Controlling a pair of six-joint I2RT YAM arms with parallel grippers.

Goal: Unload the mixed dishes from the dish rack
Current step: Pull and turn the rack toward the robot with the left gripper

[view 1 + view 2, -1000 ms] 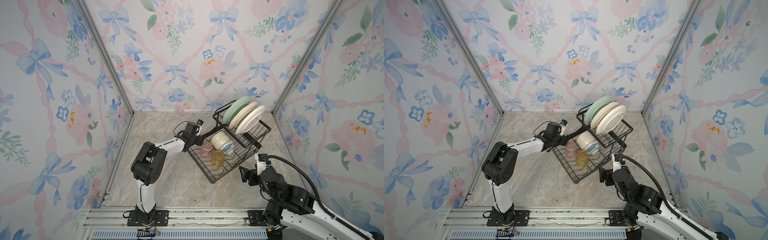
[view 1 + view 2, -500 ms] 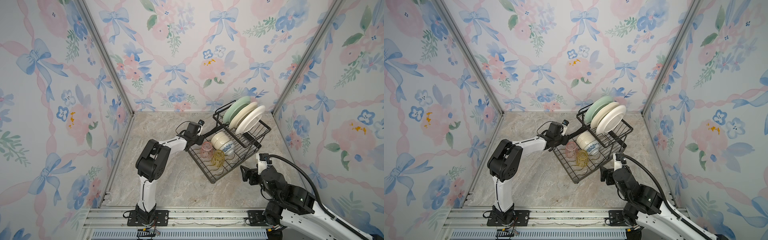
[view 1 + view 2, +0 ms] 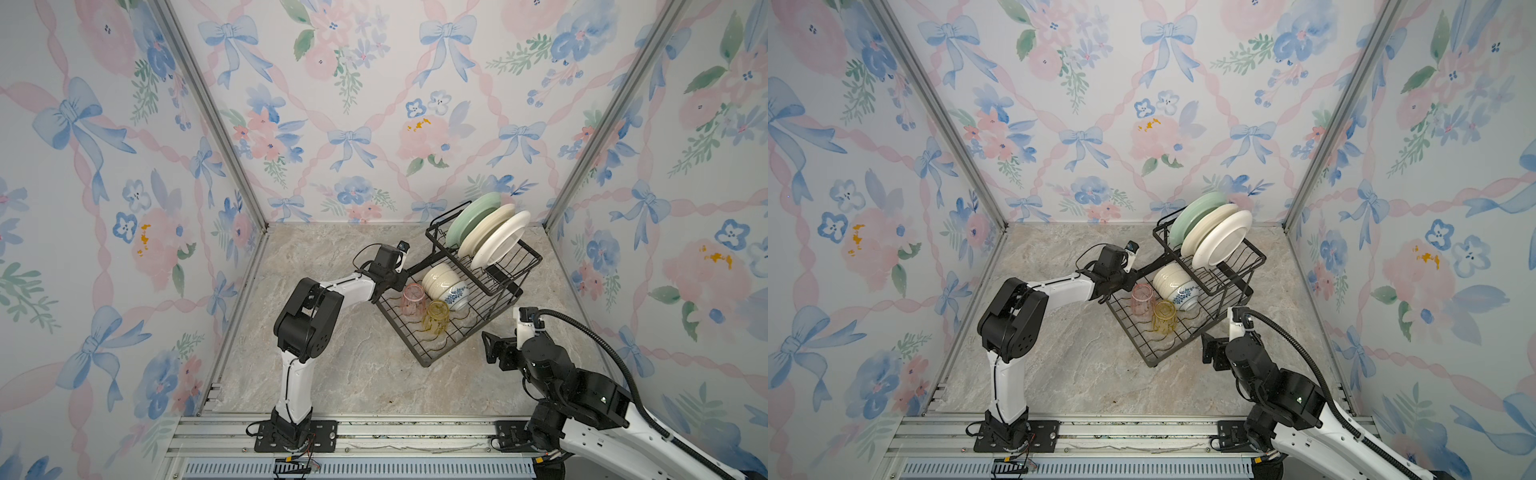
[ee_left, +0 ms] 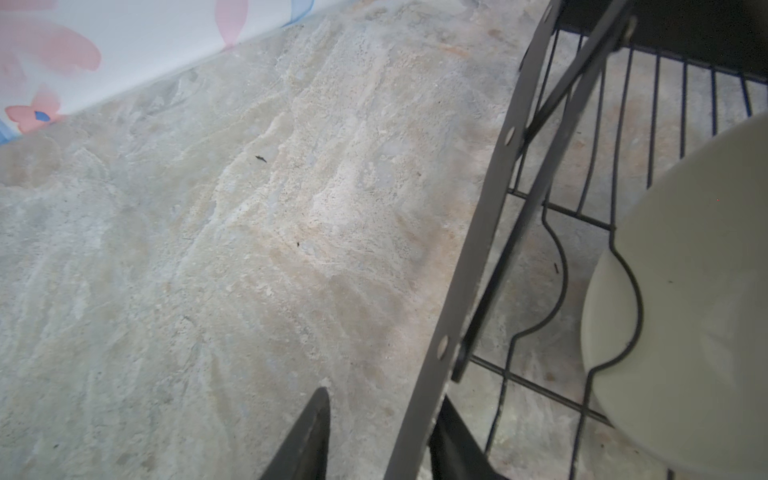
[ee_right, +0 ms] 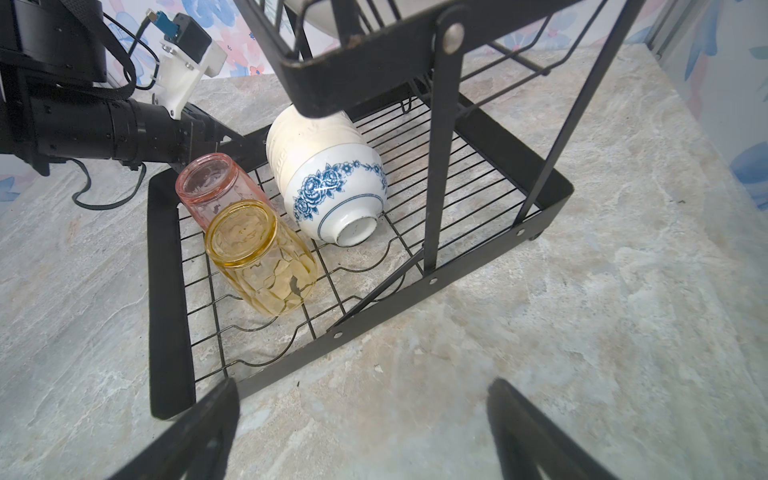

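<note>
Nothing's out of the dish rack [image 5: 170, 299] yet, all the pieces are sitting in it, so to me this looks like the brace-the-rack step before the first pick. Nearest the front, the right gripper [image 5: 361, 432] hovers just off the rack's front corner, fingers spread wide with nothing between them. That arm comes in low, wrist aimed into the rack's lower tray. First thing inside that corner is the amber tumbler [image 5: 257, 257], bottom-up and leaning, with the pink tumbler [image 5: 208, 187] just beside it further in. On the same tray the blue-patterned bowl [image 5: 336, 199] lies on its side, foot toward the front, and the cream bowls [image 5: 307, 133] are nested behind it. Past the pink tumbler, at the rack's side rim, is the left gripper [image 4: 385, 395]. It has one finger on each side of the flat rim bar, but there's daylight between one finger and the bar, so I'd call it not clamped. That arm stands up from its base, folds at the elbow and runs its forearm out roughly level to the rim. Furthest back, on the rack's raised shelf, the mint-green plate [image 3: 469, 220] and cream plates [image 3: 498, 243] stand on edge. Next move, I reckon: pinch that rim firm, then bring the right fingers over the front rim and around the amber tumbler without knocking the pink one.
</note>
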